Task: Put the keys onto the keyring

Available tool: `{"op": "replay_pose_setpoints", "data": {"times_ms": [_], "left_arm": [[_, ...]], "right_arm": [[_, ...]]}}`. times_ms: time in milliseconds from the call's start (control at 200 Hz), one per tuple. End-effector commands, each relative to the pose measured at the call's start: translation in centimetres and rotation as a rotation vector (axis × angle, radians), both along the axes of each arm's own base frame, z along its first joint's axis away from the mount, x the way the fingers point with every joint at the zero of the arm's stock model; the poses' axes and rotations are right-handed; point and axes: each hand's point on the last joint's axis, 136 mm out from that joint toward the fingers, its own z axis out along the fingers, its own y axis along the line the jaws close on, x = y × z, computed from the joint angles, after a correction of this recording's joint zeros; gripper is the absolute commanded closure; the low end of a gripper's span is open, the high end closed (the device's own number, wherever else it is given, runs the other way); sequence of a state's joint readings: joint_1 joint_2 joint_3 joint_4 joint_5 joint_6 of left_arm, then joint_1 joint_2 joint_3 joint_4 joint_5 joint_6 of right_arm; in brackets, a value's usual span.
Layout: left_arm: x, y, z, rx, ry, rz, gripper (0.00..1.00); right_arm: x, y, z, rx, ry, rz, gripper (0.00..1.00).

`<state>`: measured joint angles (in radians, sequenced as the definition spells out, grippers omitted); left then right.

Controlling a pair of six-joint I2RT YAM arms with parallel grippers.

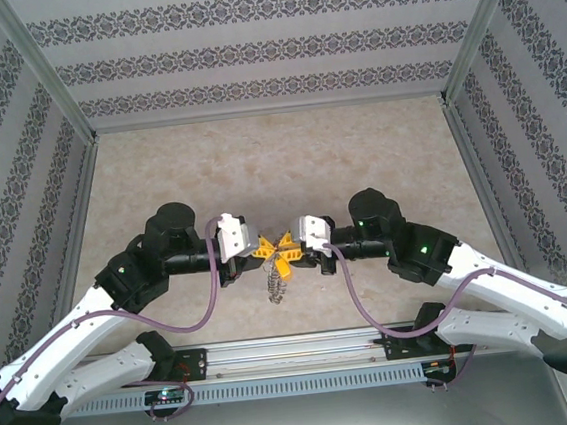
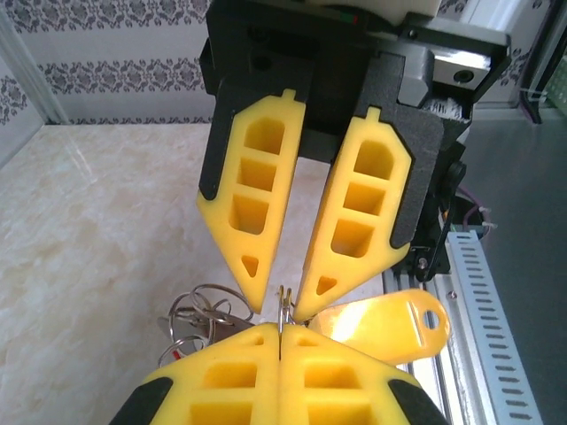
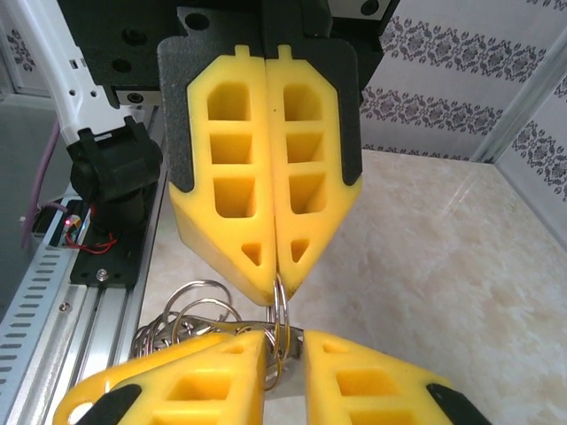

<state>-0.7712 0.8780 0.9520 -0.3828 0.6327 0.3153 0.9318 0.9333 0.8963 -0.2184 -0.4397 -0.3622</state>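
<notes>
The keyring [image 2: 285, 304] is a bunch of thin silvery metal rings. One ring stands upright, pinched at its edge by my left gripper [image 2: 280, 329], which is shut on it. That ring [image 3: 282, 310] sits in the gap of my right gripper [image 3: 285, 341], whose jaws stand apart on either side. The other rings [image 2: 199, 314] hang loose to one side, with a bit of red among them. The yellow key [image 2: 381, 323], a flat tag with a hole, hangs just behind the fingertips. From above, both grippers [image 1: 267, 252] [image 1: 293, 252] meet tip to tip, and the rings [image 1: 277, 285] dangle below them.
The beige marble-patterned table [image 1: 279, 163] stretches behind the grippers, closed in by patterned walls. A slotted aluminium rail [image 1: 297, 354] runs along the near edge. Purple cables [image 1: 212, 300] loop from both arms.
</notes>
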Motion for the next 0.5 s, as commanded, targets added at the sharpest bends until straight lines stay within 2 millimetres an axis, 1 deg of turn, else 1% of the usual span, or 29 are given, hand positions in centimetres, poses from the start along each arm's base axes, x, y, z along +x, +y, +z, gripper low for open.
{"op": "replay_pose_setpoints", "data": {"times_ms": [0,190,325,420,495], "left_arm": [[-1.0,-0.5,2.8,-0.108,-0.047,-0.055,1.0],[-1.3,-0.5,3.1,-0.135,-0.043,-0.068,1.0],[-1.4,-0.6,3.2,-0.166,-0.034,-0.08,1.0],[-1.4,-0.7,3.0,-0.166,-0.019,-0.087,1.0],[-0.8,-0.7,1.9,-0.111,-0.004,-0.055,1.0]], "right_arm": [[-0.4,0.1,-0.1,0.016,0.01,0.021,0.83],[-0.4,0.1,0.1,0.021,0.007,0.02,0.88],[-0.3,0.0,0.2,0.026,0.001,0.015,1.0],[0.0,-0.1,0.6,0.034,-0.017,-0.001,1.0],[0.5,-0.3,0.9,0.038,-0.032,-0.025,1.0]]}}
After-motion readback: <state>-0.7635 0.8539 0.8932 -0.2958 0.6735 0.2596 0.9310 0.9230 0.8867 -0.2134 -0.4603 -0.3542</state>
